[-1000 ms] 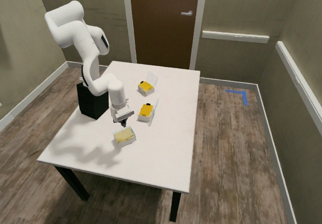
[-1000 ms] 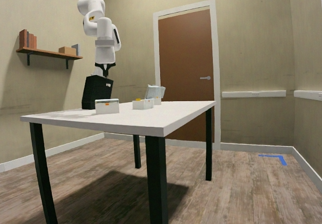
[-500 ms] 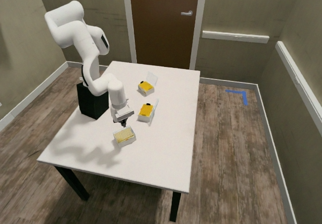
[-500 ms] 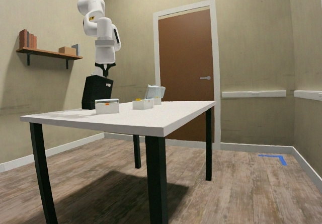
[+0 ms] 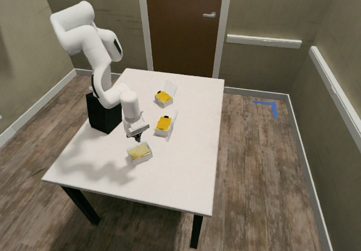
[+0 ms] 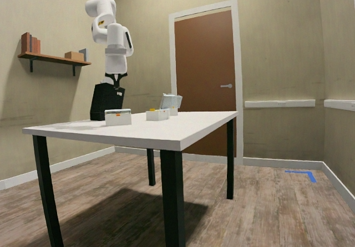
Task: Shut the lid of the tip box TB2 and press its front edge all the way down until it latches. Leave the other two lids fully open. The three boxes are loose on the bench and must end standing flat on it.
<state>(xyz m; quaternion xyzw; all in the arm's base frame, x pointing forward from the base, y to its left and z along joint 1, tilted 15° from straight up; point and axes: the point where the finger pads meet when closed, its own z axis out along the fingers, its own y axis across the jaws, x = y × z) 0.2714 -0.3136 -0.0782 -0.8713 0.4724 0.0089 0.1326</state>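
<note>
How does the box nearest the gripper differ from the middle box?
The nearest box has its clear lid down over the yellow tips; the middle box has its lid swung open, lying off to one side. The shut gripper hangs just above the nearest box's edge; nothing is over the middle box. Both stand flat on the table.
</note>
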